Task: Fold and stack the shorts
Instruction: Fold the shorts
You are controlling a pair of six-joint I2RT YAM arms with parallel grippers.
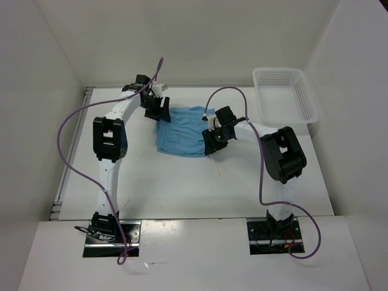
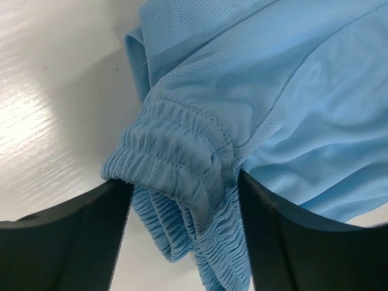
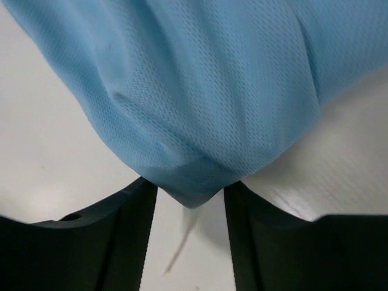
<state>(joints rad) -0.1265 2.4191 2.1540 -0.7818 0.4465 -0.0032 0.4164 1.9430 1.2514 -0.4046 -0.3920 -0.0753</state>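
The shorts (image 1: 182, 132) are pictured spread at the middle of the desk (image 1: 182, 188), their long axis stretched left to right between both arms. The gathered waistband is being released by the left end effector (image 1: 159, 109), and a fabric corner by the right end effector (image 1: 215, 136). A white mesh basket (image 1: 285, 94) is seen well apart at far right, blocking nothing.
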